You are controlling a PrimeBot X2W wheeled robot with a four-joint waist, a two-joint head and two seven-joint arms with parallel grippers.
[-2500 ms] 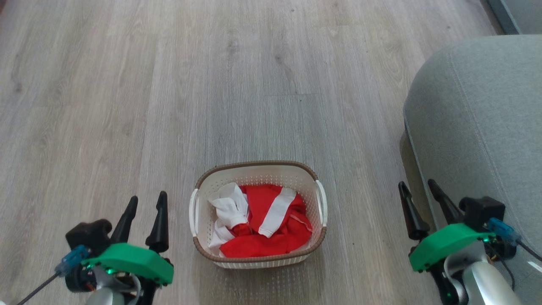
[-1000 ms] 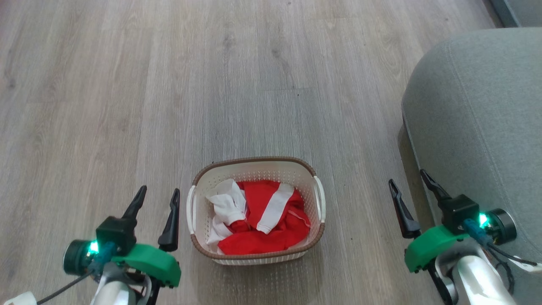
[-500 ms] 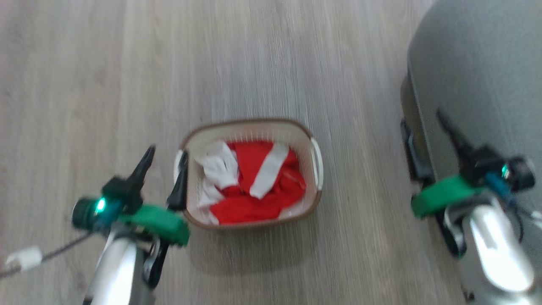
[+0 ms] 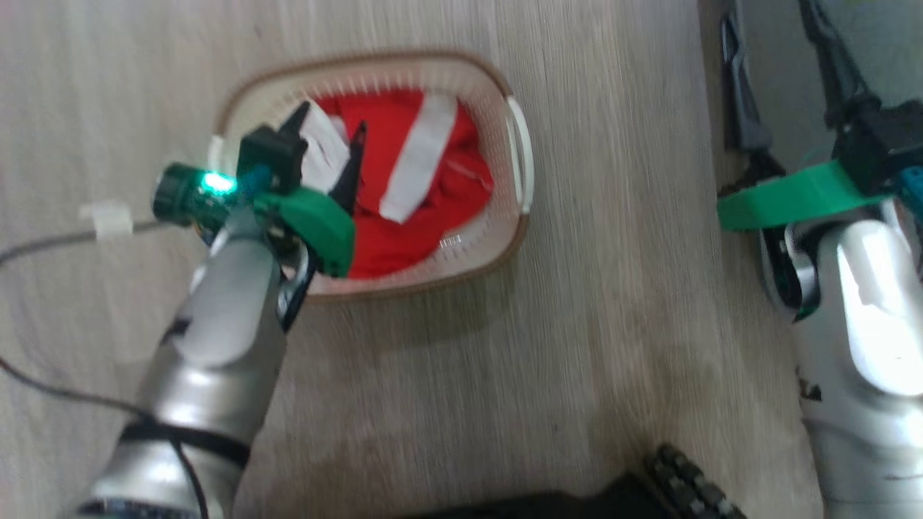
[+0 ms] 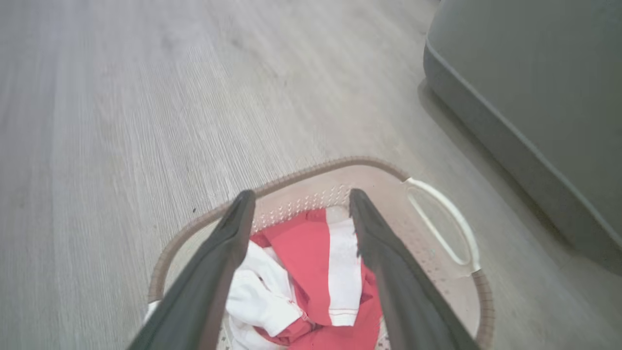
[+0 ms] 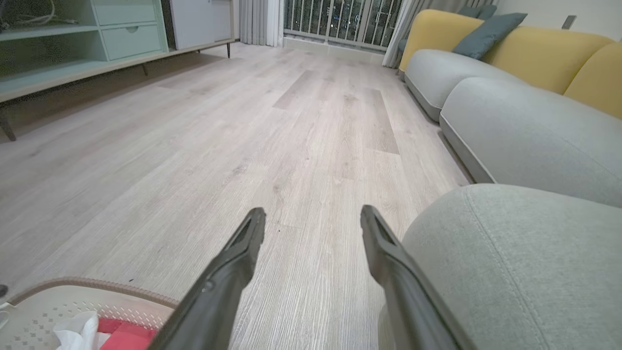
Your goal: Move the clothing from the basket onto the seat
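The cream-white basket with a brown rim stands on the wood floor and holds the clothing, a red bundle with white bands. My left gripper hangs open over the basket's left half, above the white pieces, with nothing between its fingers. In the left wrist view its gripper frames the clothing inside the basket. My right gripper stands open at the edge of the grey-green seat, away from the basket. In the right wrist view that gripper points along the floor beside the seat.
More grey sofa cushions with yellow backs run along the right. A pale green low cabinet lines the far left wall. The robot's dark base shows at the bottom, and a cable trails from the left wrist.
The head camera has tipped downward, so the basket sits higher in the picture. My left gripper has moved from beside the basket's left handle to above the clothing. Both grippers stay open.
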